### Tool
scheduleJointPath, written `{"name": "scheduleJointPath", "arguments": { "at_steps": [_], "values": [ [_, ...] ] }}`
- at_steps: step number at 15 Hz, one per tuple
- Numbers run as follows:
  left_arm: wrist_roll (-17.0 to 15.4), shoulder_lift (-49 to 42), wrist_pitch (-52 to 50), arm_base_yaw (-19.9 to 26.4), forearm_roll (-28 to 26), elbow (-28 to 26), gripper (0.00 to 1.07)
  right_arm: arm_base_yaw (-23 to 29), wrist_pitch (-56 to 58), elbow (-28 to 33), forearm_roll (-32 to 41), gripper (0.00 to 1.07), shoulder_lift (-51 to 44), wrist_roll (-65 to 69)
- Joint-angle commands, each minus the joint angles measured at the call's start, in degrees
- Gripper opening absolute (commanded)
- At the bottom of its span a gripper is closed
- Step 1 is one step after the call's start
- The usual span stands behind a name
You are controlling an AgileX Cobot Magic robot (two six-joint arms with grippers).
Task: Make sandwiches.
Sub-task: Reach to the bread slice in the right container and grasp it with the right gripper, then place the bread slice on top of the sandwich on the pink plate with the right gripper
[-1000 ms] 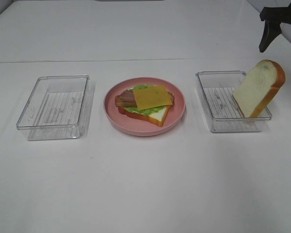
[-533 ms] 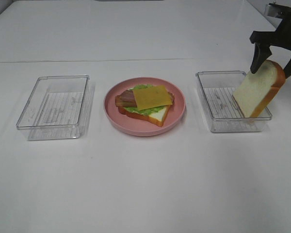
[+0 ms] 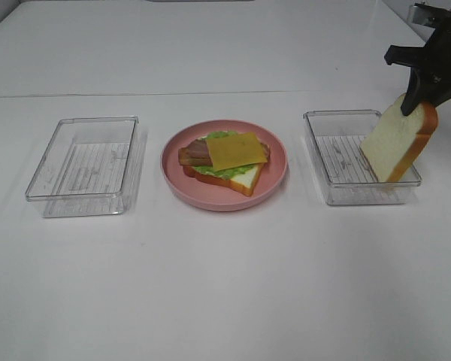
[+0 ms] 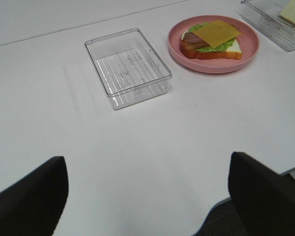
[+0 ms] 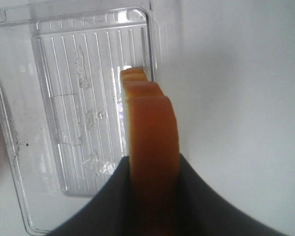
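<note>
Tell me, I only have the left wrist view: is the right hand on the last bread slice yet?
Observer: Yes. The right hand is closed on the top crust of the bread slice.
Operator: Is the slice lying flat?
Observer: No, it stands tilted, its lower edge in the right tray.
Operator: Anything else in that tray?
Observer: No, only the slice.
</note>
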Motion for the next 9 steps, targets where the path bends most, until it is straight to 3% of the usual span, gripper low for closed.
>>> {"name": "scheduleJointPath", "arguments": {
  "at_steps": [1, 5, 9],
  "values": [
    [-0.46, -1.32, -0.69, -0.23, 0.06, 0.17, 0.84, -0.11, 4.35, -0.4, 1.32, 0.0, -0.57, -0.92],
    [-0.46, -1.32, -0.69, -0.23, 0.06, 0.17, 0.84, -0.11, 4.35, -0.4, 5.16, 0.0, -4.13, -1.38],
    [-0.46, -1.32, -0.69, -0.23, 0.06, 0.17, 0.84, 0.0, 4.35, -0.4, 17.99, 0.0, -9.45, -3.21]
  ]
}}
